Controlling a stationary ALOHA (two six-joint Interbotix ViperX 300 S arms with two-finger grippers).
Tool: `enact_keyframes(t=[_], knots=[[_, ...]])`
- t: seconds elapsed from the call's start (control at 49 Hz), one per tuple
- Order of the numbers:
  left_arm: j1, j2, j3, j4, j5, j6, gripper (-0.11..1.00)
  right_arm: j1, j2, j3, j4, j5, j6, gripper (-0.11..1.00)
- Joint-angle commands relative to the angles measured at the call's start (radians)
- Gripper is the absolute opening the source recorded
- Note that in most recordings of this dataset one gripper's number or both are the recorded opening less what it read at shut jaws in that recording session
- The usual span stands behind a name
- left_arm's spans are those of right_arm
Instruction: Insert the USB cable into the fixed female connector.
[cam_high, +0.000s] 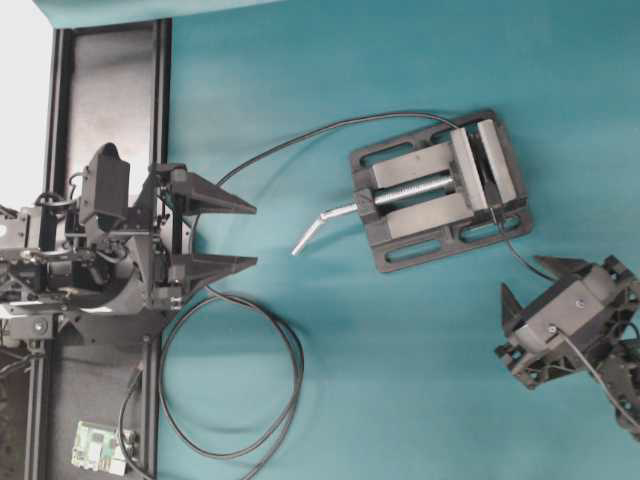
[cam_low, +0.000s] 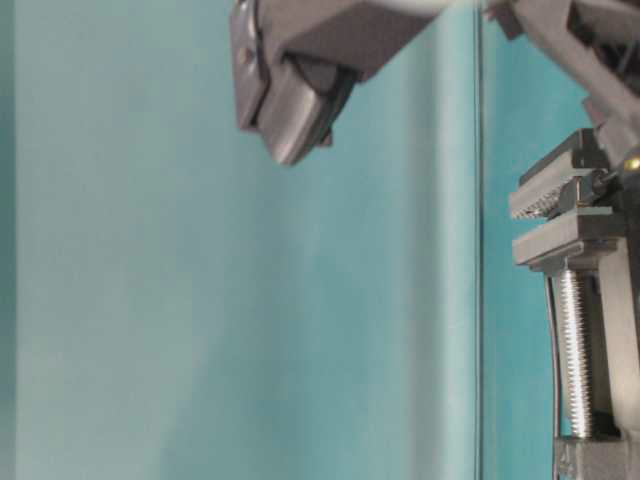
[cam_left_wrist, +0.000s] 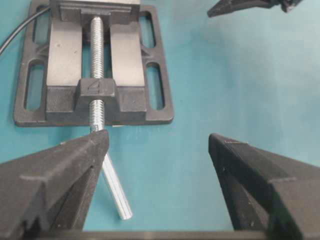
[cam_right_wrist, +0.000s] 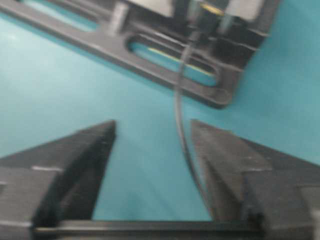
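Teal cloth covers the tabletop (cam_high: 400, 380). The USB cable (cam_right_wrist: 181, 125) runs to the black vise (cam_high: 440, 190), its plug blurred there; right pincer (cam_high: 528, 278) and left pincer (cam_high: 254, 236) both spread, empty.

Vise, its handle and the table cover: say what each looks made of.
The vise: looks like cast metal with a matte black coating, though moulded plastic cannot be excluded; a raised numeral shows on its block, and its bright threaded screw is surely metal. The bent handle: bare silvery metal with a sheen. The table cover: matte teal, probably cloth or paper.
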Motion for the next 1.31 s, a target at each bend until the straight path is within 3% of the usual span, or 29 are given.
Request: enact_keyframes(t=[0.0, 0.245, 0.612, 0.796, 0.939, 1.143, 1.286], knots=[[-0.002, 0.014, -0.012, -0.002, -0.009, -0.009, 0.96, 0.003, -0.057, 0.014, -0.011, 0.006, 0.000, 0.77], [-0.002, 0.014, -0.011, -0.002, -0.009, -0.009, 0.96, 0.003, -0.143, 0.072, -0.017, 0.051, -0.020, 0.78], [-0.002, 0.014, 0.008, -0.002, -0.038, -0.011, 0.96, 0.002, -0.285, 0.195, -0.061, 0.210, -0.046, 0.78], [-0.002, 0.014, -0.003, -0.002, -0.025, -0.011, 0.96, 0.003, -0.313, 0.252, -0.120, 0.265, -0.048, 0.78], [-0.002, 0.012, -0.003, -0.002, -0.021, -0.011, 0.96, 0.003, -0.354, 0.307, -0.137, 0.299, -0.043, 0.78], [0.000, 0.014, 0.020, -0.002, -0.058, -0.011, 0.96, 0.002, -0.472, 0.405, -0.140, 0.351, -0.048, 0.78], [0.000, 0.014, 0.054, -0.002, -0.114, -0.011, 0.96, 0.002, -0.555, 0.479, -0.170, 0.408, -0.048, 0.77]])
